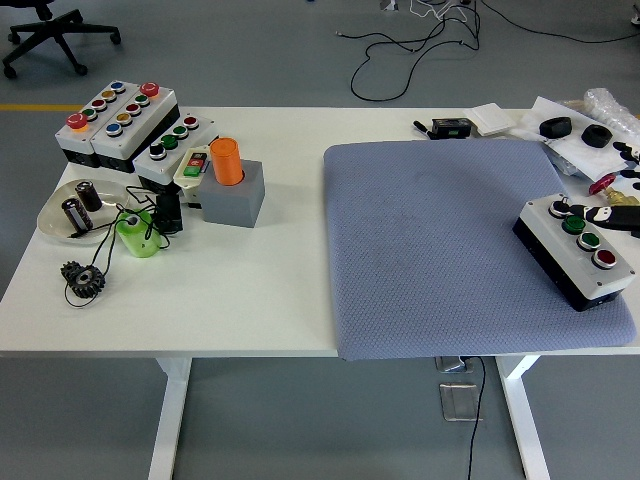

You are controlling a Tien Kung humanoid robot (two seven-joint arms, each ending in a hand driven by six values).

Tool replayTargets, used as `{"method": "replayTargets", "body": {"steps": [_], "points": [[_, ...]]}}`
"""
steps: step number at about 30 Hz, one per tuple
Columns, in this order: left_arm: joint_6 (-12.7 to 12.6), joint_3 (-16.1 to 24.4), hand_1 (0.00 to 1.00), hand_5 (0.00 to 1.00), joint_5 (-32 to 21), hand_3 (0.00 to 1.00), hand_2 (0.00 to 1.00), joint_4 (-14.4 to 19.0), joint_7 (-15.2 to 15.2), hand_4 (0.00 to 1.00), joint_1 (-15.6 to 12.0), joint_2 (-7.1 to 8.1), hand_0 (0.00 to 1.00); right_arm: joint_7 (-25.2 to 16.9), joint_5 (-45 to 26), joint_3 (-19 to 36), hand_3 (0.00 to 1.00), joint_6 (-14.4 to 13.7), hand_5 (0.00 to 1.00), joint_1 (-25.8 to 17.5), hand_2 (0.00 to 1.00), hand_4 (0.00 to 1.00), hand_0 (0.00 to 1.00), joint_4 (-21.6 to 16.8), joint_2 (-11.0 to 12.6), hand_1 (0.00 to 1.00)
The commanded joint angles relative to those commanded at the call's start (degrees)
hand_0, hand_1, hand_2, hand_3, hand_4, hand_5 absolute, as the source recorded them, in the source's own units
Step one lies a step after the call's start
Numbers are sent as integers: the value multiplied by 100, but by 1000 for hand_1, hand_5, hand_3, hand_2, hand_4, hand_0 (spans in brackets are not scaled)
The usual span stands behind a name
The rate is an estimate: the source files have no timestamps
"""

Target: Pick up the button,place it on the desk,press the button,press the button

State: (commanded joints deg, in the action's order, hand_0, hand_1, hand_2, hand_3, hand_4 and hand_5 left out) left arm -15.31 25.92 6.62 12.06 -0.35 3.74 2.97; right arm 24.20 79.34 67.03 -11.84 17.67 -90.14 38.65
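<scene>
A white-topped button box (573,252) with a black base lies at the right edge of the blue-grey mat (440,240). It carries a row of one black, two green and one red button. My right hand (612,195) comes in from the right edge, just above the box's far end. Its black fingers (603,214) are spread and hold nothing; one reaches over the box beside the first green button. Most of the hand is out of frame. The left arm is not in view.
At the far left stand several more button boxes (120,120), a grey block with an orange cylinder (228,162), a dish (60,215) with parts, a green piece (137,235) and a gear (83,278). Black parts and a red valve (603,184) lie at the far right.
</scene>
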Motion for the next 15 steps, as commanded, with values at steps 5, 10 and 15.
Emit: {"method": "replayTargets", "body": {"steps": [5, 10, 15], "points": [[4, -55, 718, 998, -41, 652, 720, -9, 16, 454, -11, -5, 681, 88, 335, -121, 998, -133, 261, 14, 998, 985, 945, 306, -331, 935], [14, -94, 718, 998, -45, 650, 718, -9, 33, 456, -10, -4, 679, 87, 741, -107, 998, -229, 254, 38, 998, 982, 958, 825, -576, 942], [11, -176, 716, 998, -135, 647, 719, 16, 23, 456, -22, 6, 678, 68, 595, -33, 998, -203, 254, -124, 998, 981, 961, 856, -696, 947]]}}
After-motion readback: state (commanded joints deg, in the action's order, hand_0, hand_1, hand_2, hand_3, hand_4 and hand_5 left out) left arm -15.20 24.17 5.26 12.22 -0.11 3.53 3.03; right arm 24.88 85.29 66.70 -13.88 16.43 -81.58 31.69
